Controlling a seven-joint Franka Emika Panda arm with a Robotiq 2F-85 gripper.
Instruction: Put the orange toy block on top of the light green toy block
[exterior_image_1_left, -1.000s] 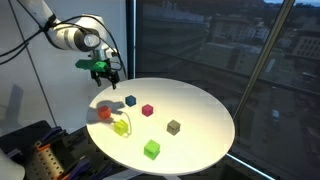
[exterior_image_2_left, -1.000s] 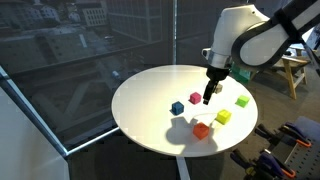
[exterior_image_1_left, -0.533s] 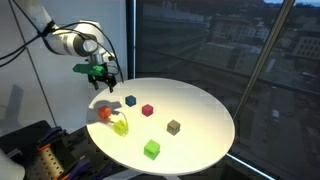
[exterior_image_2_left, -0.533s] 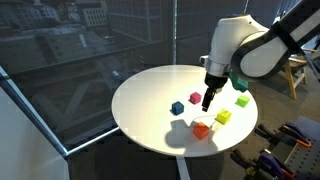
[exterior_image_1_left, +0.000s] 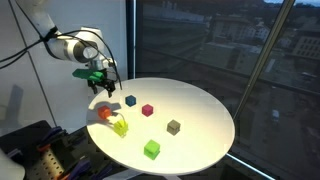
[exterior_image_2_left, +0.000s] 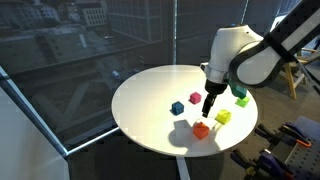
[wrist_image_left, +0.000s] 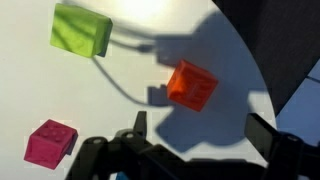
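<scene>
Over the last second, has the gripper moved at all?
Yes. In an exterior view the gripper has dropped lower in the picture, closer to the orange toy block, which has not shifted.

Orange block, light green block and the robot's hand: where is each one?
orange toy block (wrist_image_left: 192, 86), wrist view, on its top face.
light green toy block (wrist_image_left: 82, 32), wrist view, on its top face.
hand (exterior_image_2_left: 207, 110), in an exterior view, between its fingertips.
</scene>
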